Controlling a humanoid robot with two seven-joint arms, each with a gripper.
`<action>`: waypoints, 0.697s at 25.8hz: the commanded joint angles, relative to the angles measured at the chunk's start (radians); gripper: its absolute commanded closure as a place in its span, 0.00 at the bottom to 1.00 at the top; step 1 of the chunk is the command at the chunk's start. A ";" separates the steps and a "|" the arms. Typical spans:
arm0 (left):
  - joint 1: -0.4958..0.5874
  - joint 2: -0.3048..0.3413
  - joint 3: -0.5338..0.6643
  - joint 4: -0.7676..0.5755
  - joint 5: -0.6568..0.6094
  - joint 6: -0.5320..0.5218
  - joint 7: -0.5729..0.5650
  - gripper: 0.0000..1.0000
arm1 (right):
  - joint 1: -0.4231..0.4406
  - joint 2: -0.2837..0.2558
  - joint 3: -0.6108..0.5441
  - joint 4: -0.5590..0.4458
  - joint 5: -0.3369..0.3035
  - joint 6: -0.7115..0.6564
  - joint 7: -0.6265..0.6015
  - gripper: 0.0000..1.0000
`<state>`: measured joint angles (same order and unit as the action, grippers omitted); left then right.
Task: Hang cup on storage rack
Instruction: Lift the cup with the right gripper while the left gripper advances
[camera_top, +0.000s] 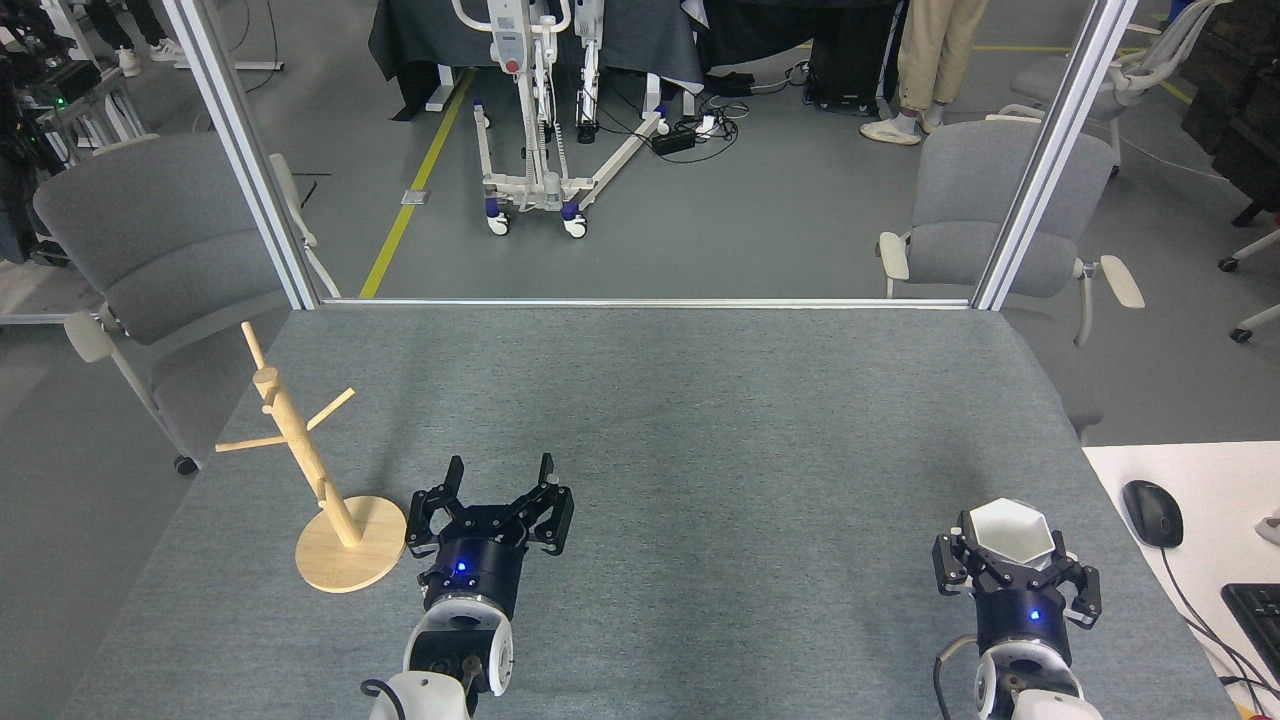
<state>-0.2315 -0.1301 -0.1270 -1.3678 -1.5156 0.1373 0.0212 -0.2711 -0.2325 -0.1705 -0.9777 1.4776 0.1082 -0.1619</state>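
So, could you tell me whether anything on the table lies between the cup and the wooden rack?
Only the open left gripper, just right of the storage rack; otherwise bare table separates it from the cup.

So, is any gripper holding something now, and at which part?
The right gripper holds the cup, its fingers closed around the lower sides, below the rim. The left gripper is open and holds nothing.

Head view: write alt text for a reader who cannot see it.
The right pincer holds a white faceted cup near the right edge of a grey table. The left pincer is open and empty beside a wooden storage rack whose pegs are bare.
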 joint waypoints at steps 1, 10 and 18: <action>0.000 0.000 -0.002 -0.001 0.000 0.001 0.000 0.00 | 0.000 -0.001 0.000 0.004 0.000 -0.002 0.004 0.00; 0.004 0.001 -0.002 0.007 0.000 0.001 -0.001 0.00 | -0.002 -0.004 0.000 0.005 -0.003 0.001 0.004 0.00; 0.004 0.001 -0.002 0.006 -0.002 0.001 -0.001 0.00 | -0.040 -0.007 0.000 0.067 0.001 0.001 0.004 0.00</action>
<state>-0.2274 -0.1289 -0.1289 -1.3610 -1.5168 0.1384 0.0202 -0.2935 -0.2368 -0.1703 -0.9380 1.4773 0.1082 -0.1572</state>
